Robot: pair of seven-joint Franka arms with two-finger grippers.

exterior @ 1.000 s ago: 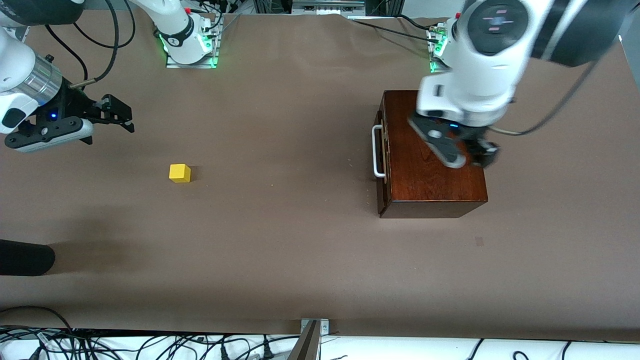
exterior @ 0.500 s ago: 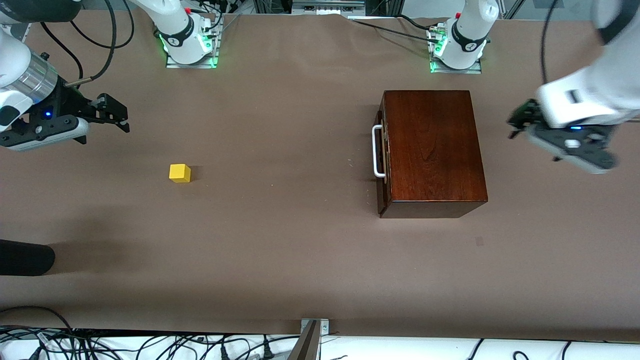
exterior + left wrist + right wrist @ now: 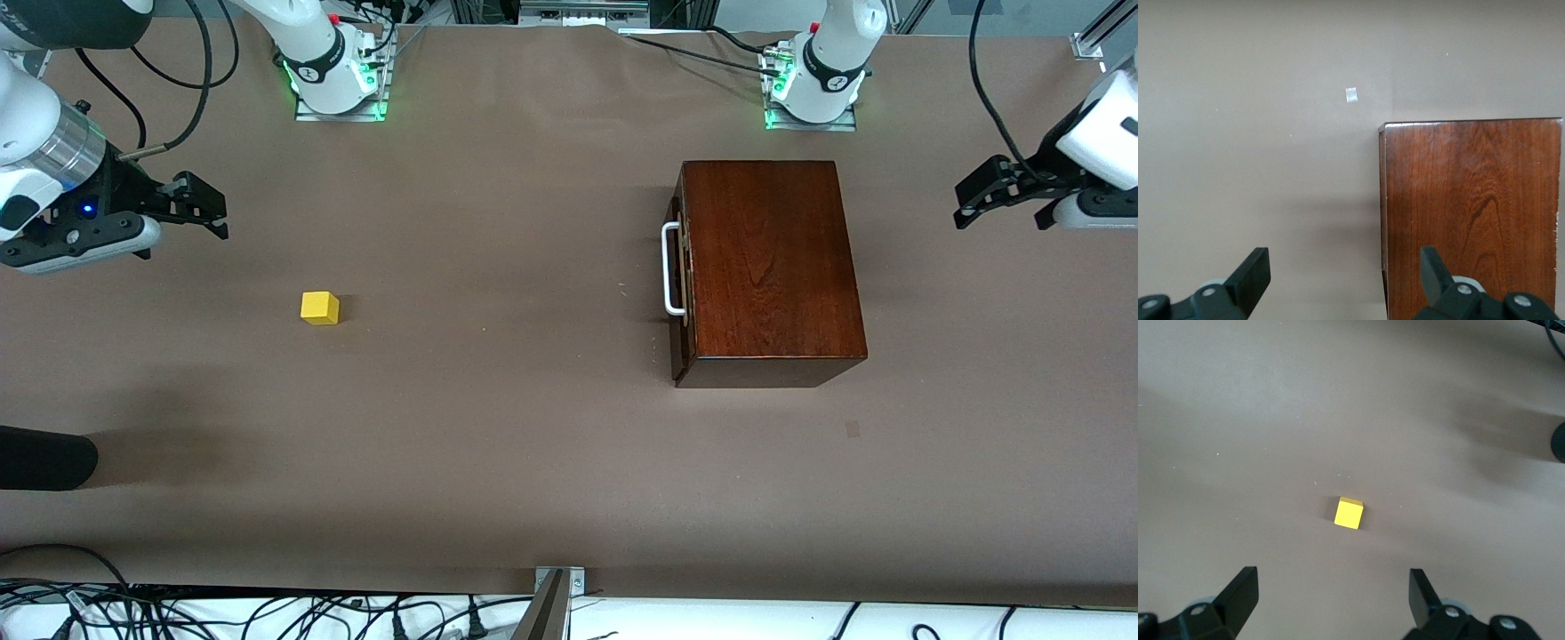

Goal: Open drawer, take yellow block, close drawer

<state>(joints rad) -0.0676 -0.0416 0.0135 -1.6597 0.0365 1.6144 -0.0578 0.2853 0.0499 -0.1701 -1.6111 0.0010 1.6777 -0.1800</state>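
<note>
The yellow block (image 3: 320, 308) lies on the bare table toward the right arm's end, and in the right wrist view the yellow block (image 3: 1349, 513) sits ahead of the open fingers. My right gripper (image 3: 218, 218) hovers open and empty over the table near it; my right gripper (image 3: 1331, 587) holds nothing. The drawer (image 3: 679, 271) is shut flush in the dark wooden box (image 3: 769, 262), its white handle (image 3: 671, 269) facing the right arm's end. My left gripper (image 3: 965, 204) hangs open over the table beside the box, toward the left arm's end. My left gripper (image 3: 1341, 273) shows the box (image 3: 1471, 213) ahead of it.
A dark rounded object (image 3: 44, 458) pokes in at the table edge at the right arm's end, nearer the camera than the block. A small pale mark (image 3: 853, 429) lies on the brown table cover (image 3: 498, 427) nearer the camera than the box. Both arm bases stand along the table's edge farthest from the camera.
The left arm has swung off the top of the box out to the left arm's end of the table. The right gripper has barely shifted. Block and box have not moved.
</note>
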